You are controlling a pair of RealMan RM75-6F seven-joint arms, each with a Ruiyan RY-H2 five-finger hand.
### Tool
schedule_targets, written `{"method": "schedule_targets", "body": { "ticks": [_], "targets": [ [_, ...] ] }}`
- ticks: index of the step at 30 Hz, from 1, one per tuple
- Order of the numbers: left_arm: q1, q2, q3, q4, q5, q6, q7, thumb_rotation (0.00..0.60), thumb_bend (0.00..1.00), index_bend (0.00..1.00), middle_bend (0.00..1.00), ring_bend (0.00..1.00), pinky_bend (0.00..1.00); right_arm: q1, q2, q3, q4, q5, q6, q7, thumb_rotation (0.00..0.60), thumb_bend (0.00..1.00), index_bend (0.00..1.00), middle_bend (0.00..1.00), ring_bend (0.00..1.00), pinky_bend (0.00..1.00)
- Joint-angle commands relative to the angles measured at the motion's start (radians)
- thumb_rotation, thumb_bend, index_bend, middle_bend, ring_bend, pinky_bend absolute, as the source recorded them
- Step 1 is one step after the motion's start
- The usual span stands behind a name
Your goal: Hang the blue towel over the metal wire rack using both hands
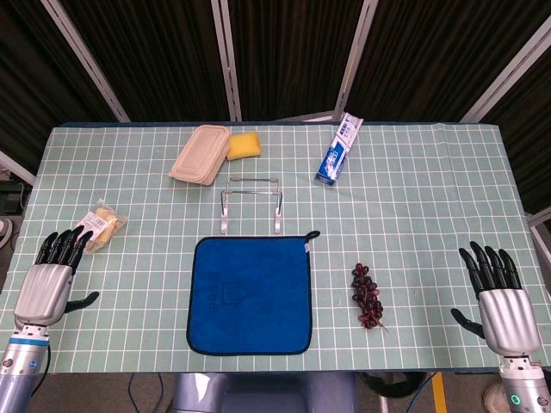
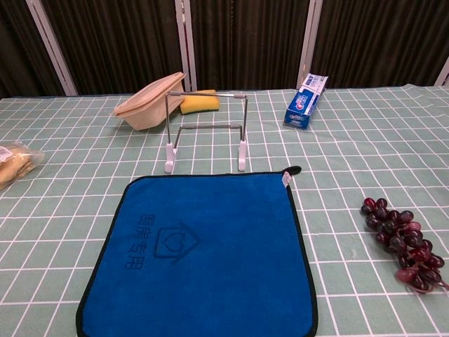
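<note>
Both hands, left hand [image 1: 53, 277] and right hand [image 1: 499, 297], rest empty with fingers spread, flanking the flat blue towel [image 1: 250, 295] before the wire rack [image 1: 251, 205].

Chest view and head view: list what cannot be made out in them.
- Blue towel: its near edge is cut off by the bottom of the chest view.
- Left hand and right hand: outside the chest view; only the head view shows them.
- Toothpaste box: print too small to read in either view.
- Beige container: lid shut, contents hidden.
- Packaged snack: cut off by the chest view's left edge.
</note>
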Motion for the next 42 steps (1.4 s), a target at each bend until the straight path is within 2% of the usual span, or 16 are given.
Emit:
{"method": "schedule_targets", "body": {
  "ticks": [1,7,10,12,15,18,20,24,26,34,42],
  "targets": [
    [0.005,-0.018,0.005,0.036,0.007,-0.001,-0.012,0.600,0.01,0.00,0.00,0.00,0.00,0.002,-0.005,-0.003,0.003,0.000,-0.007,-0.003,0.600,0.00,0.00,0.00,0.00,0.00],
    [0.005,-0.014,0.002,0.051,0.021,0.005,-0.017,0.600,0.01,0.00,0.00,0.00,0.00,0.039,-0.007,-0.016,-0.012,-0.017,-0.077,0.013,0.600,0.00,0.00,0.00,0.00,0.00],
    [0.003,-0.014,0.002,0.053,0.027,0.004,-0.007,0.600,0.01,0.00,0.00,0.00,0.00,0.102,-0.006,-0.011,-0.011,-0.058,-0.149,0.029,0.600,0.00,0.00,0.00,0.00,0.00],
    [0.001,-0.011,0.004,0.047,0.025,-0.003,0.011,0.600,0.01,0.00,0.00,0.00,0.00,0.157,-0.017,-0.003,0.003,-0.094,-0.200,0.047,0.600,0.00,0.00,0.00,0.00,0.00],
    [-0.003,-0.016,0.002,0.036,0.033,-0.002,0.042,0.600,0.01,0.00,0.00,0.00,0.00,0.320,-0.060,0.013,0.037,-0.165,-0.377,0.138,0.600,0.00,0.00,0.00,0.00,0.00],
    [-0.003,-0.019,0.001,0.030,0.034,-0.002,0.048,0.600,0.01,0.00,0.00,0.00,0.00,0.392,-0.105,0.017,0.084,-0.201,-0.431,0.189,0.600,0.00,0.00,0.00,0.00,0.00],
    [-0.009,-0.023,0.000,0.033,0.041,-0.009,0.037,0.600,0.01,0.00,0.00,0.00,0.00,0.479,-0.185,0.020,0.166,-0.244,-0.493,0.237,0.600,0.00,0.00,0.00,0.00,0.00],
    [-0.009,-0.036,0.000,0.061,0.051,-0.004,0.033,0.600,0.01,0.00,0.00,0.00,0.00,0.583,-0.323,0.017,0.348,-0.288,-0.528,0.311,0.600,0.00,0.00,0.00,0.00,0.00],
    [-0.006,-0.039,0.001,0.065,0.055,0.003,0.040,0.600,0.01,0.00,0.00,0.00,0.00,0.613,-0.361,0.007,0.399,-0.295,-0.540,0.334,0.600,0.00,0.00,0.00,0.00,0.00],
    [-0.010,-0.056,-0.005,0.087,0.054,-0.001,0.055,0.600,0.01,0.00,0.00,0.00,0.00,0.691,-0.452,-0.029,0.503,-0.301,-0.568,0.349,0.600,0.00,0.00,0.00,0.00,0.00],
    [-0.015,-0.058,-0.009,0.101,0.045,-0.014,0.045,0.600,0.01,0.00,0.00,0.00,0.00,0.734,-0.527,-0.051,0.610,-0.304,-0.541,0.324,0.600,0.00,0.00,0.00,0.00,0.00]
  ]
}}
